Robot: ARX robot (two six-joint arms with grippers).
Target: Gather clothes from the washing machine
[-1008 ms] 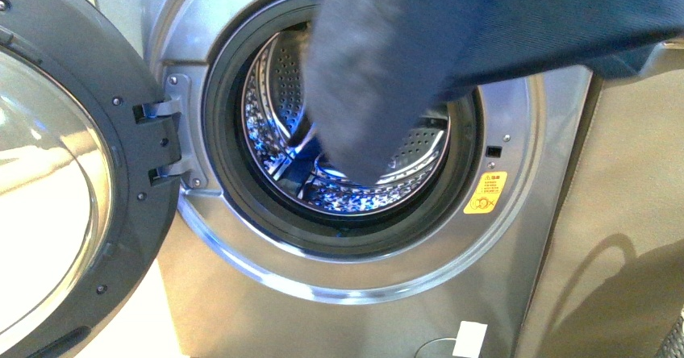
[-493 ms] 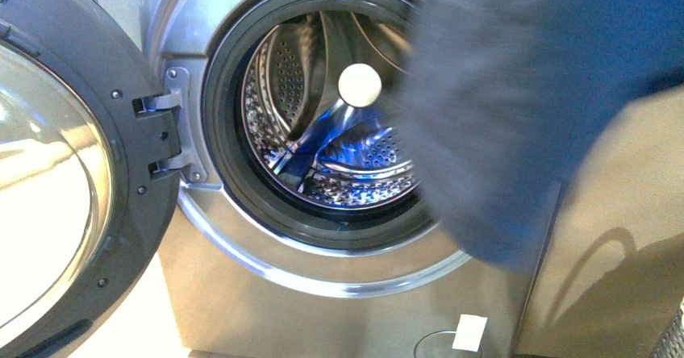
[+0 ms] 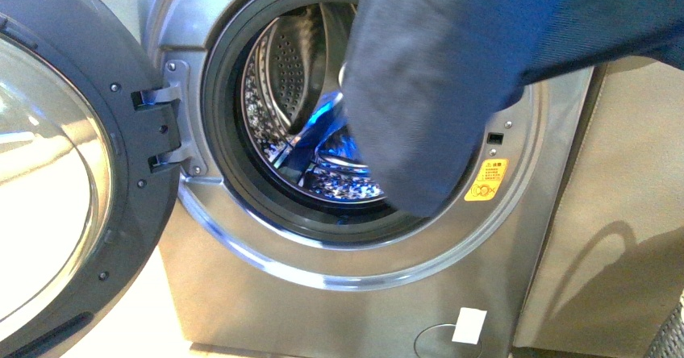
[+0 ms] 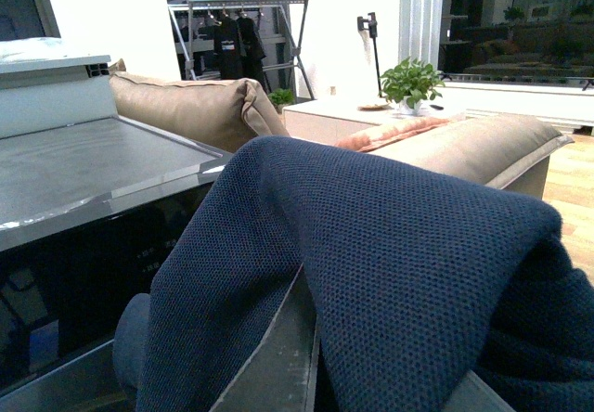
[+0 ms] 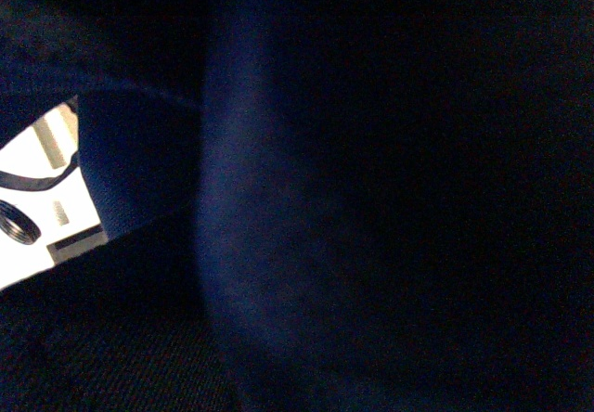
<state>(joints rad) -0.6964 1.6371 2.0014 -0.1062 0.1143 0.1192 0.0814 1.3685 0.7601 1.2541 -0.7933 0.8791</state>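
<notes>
Home, living rm w/ laundry corner: silver-grey front-loading washing machine [image 3: 242, 293]. Beyond the left claw: tan leather sofa [image 4: 186, 106], green potted plant [image 4: 410, 83] on low white cabinet [image 4: 325, 115], metal clothes rack [image 4: 237, 22] w/ hanging garments, wood floor [image 4: 575, 180].

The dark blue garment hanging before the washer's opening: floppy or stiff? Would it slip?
Probably floppy: the garment droops in a loose fold across the washing machine opening. Likely fairly heavy: the left wrist view shows a thick, dense fabric. Its rough weave should resist slipping.
</notes>
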